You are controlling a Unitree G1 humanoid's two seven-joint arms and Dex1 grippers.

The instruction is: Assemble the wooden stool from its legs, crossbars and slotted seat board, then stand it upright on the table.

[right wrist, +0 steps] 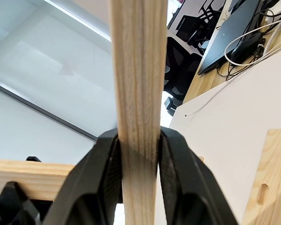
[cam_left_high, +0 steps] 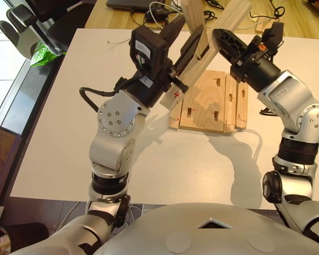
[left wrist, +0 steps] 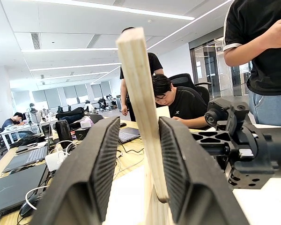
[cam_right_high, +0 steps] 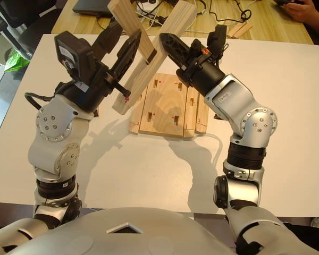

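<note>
Wooden planks cross in the air above the table (cam_left_high: 95, 133): the right gripper (right wrist: 138, 159) is clamped tight on the long plank (cam_right_high: 176, 21), while the left gripper (left wrist: 139, 124) is part open around the short plank (left wrist: 138, 103) near its lower end, one pad (left wrist: 105, 159) seemingly barely touching. That looser hold could let the short plank twist or drop onto the seat board (cam_left_high: 202, 103) when the two are pressed together. I count two planks aloft, one seat board, three more pieces (cam_left_high: 242, 106) lying beside it, and two grippers.

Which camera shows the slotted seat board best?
The right eye view: the seat board lies flat on the table, four slots showing, though a held wooden bar crosses one corner. The left eye view shows only three slots. The right wrist view catches an edge with one slot.
</note>
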